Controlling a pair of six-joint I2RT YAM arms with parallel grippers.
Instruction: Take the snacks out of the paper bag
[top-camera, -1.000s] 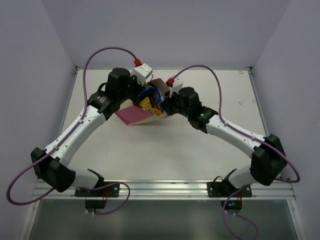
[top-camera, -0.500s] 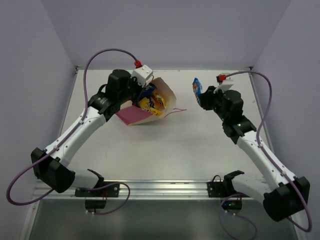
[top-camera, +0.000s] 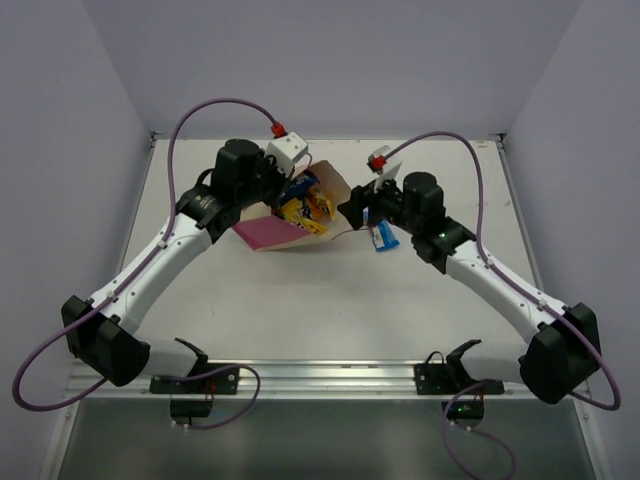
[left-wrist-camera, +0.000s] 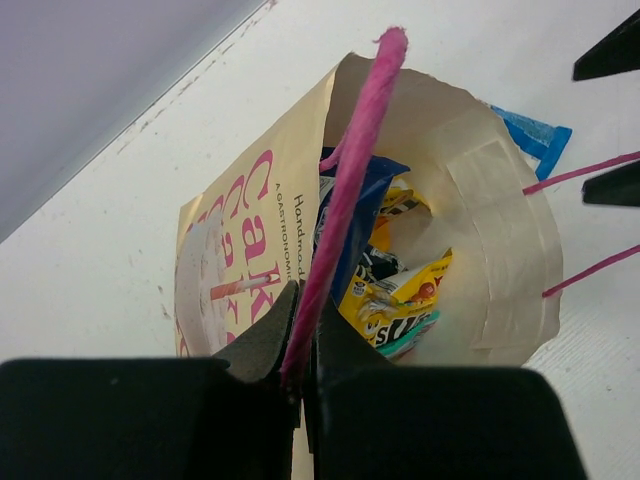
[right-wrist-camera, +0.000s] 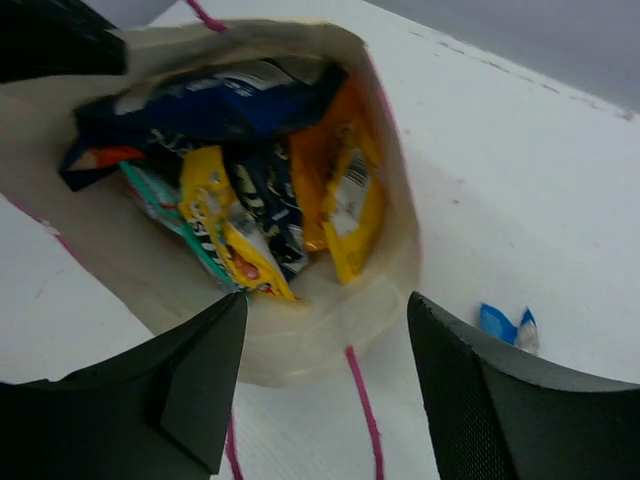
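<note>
The paper bag (top-camera: 280, 232) lies tipped on the table with its open mouth facing right. My left gripper (left-wrist-camera: 305, 300) is shut on the bag's pink string handle (left-wrist-camera: 350, 170) at the upper rim. Several snacks (right-wrist-camera: 250, 215), yellow, orange, dark blue and teal, are packed inside the mouth. My right gripper (right-wrist-camera: 325, 300) stands open just in front of the bag's lower rim (right-wrist-camera: 330, 330), with nothing between its fingers. One blue snack (top-camera: 380, 237) lies on the table right of the bag, also seen as the blue snack (right-wrist-camera: 505, 325) beside my right finger.
The bag's other pink handle (right-wrist-camera: 365, 410) sticks out from the rim toward my right gripper. The table's back edge and wall (top-camera: 330, 135) run close behind the bag.
My right gripper carried the blue snack out of the bag to the right, opened and left it on the table, then swung back to the bag mouth. The left arm has held still.
</note>
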